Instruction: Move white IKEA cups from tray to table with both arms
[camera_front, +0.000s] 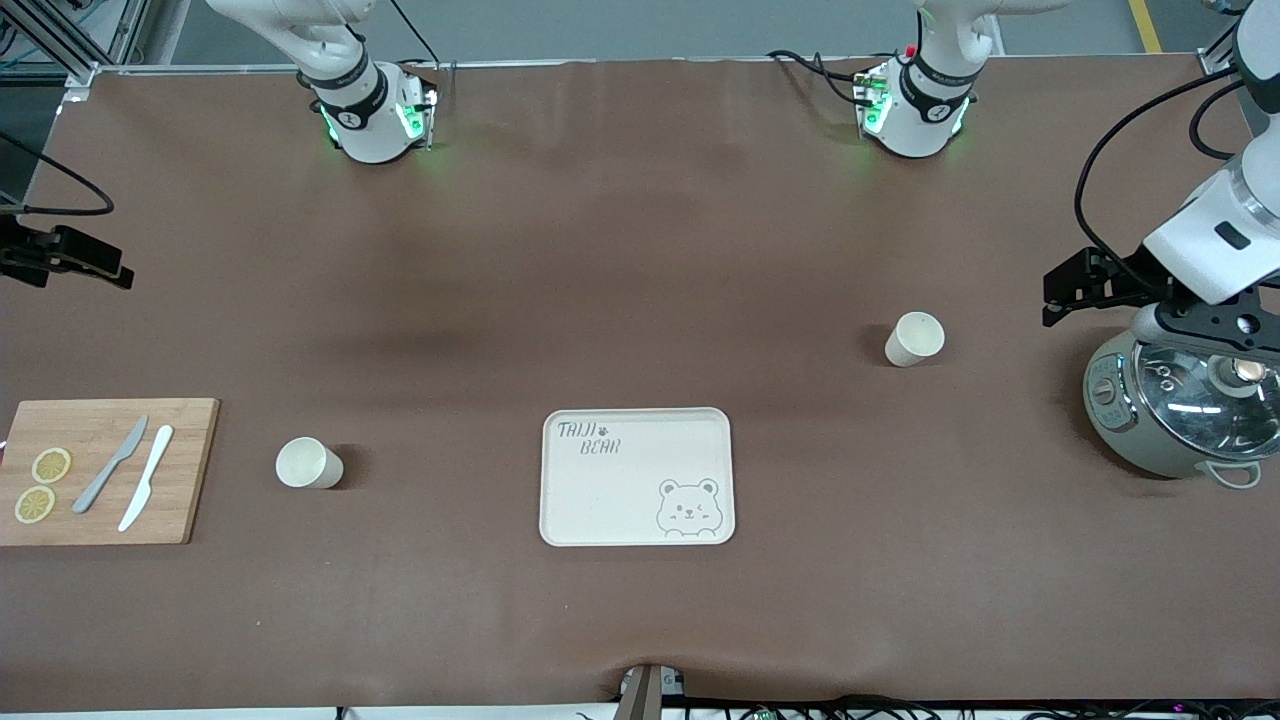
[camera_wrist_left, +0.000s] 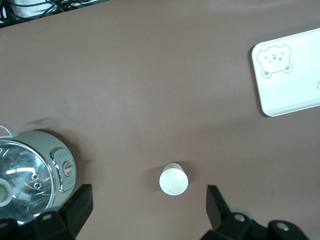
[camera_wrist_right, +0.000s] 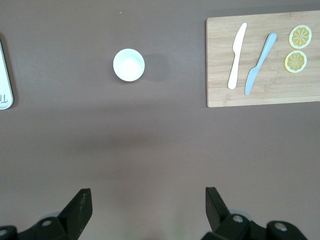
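Brown covering runs the whole table, and both of my arms wait at its ends with nothing in hand. My left gripper hangs with its fingers spread wide over the table between a silver rice cooker and one white cup. That cup stands upright in the middle band of the front view, toward the left arm's end. My own wrist hides part of the cooker's glass lid there, and the frame edge cuts off a little more.

My right gripper is also spread wide and empty. In the front view only a dark stub of it shows at the frame edge, above the wooden cutting board. The second white cup stands upright in the lower half of the frame, between the board and the bear tray, well apart from both. The tray lies empty at lower centre, and each wrist view catches only part of it. On the board lie a grey knife, a white knife and two lemon slices.
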